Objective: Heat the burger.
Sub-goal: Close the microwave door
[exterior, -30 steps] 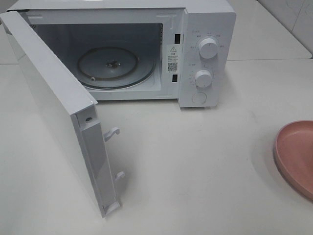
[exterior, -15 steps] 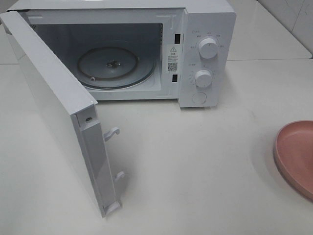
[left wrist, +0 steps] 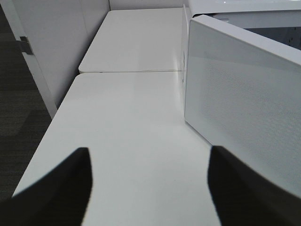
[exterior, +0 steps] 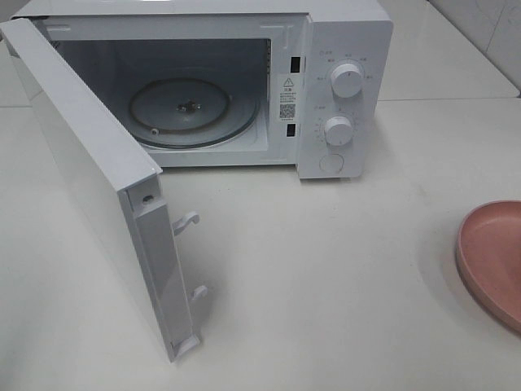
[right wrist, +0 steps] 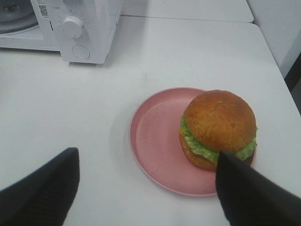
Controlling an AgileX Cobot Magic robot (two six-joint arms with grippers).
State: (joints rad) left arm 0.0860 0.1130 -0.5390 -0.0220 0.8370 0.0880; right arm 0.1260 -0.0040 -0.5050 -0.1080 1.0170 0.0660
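Nothing on the tabletop (exterior: 326, 269) has shifted since a second ago; the microwave and plate sit exactly where they were. Closest to me, the left end effector (left wrist: 148, 188) hangs over bare tabletop beside the swung-out microwave door (left wrist: 244, 103), its dark fingers (left wrist: 61, 188) spread apart with nothing between them. The right end effector (right wrist: 146, 188) hovers released as well, fingers wide, just short of the pink plate (right wrist: 155, 136). On that plate sits the burger (right wrist: 218, 127), pushed toward the side farther from the microwave, golden bun on top with green lettuce frilling out below. From the high view only a slice of the plate shows at the right edge. Farther back stands the white microwave (exterior: 342, 49), door hanging fully open, glass turntable (exterior: 191, 110) bare inside, two round knobs (exterior: 348, 81) on its panel.
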